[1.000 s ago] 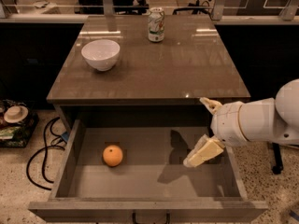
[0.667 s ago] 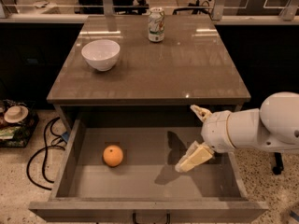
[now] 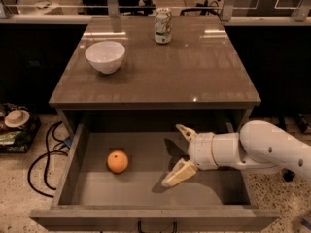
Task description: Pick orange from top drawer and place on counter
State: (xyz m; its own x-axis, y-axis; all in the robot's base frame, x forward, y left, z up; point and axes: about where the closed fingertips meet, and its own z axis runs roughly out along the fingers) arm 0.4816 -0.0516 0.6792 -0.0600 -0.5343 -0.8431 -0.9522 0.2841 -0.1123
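Speckled floor [image 3: 19,212] surrounds the grey cabinet, w/ dark desks behind it. Counter [image 3: 194,76] carries a white bowl [image 3: 105,56] near its back-left and a drinks can [image 3: 163,25] at the back edge. Top drawer [image 3: 121,193] is pulled out below the counter, and the orange [image 3: 117,161] sits on the drawer floor, left of centre. I see the gripper [image 3: 181,154] inside the drawer, right of the orange and apart from it. Jaws are spread wide, nothing btwn them. White arm [image 3: 262,149] reaches in from the right.
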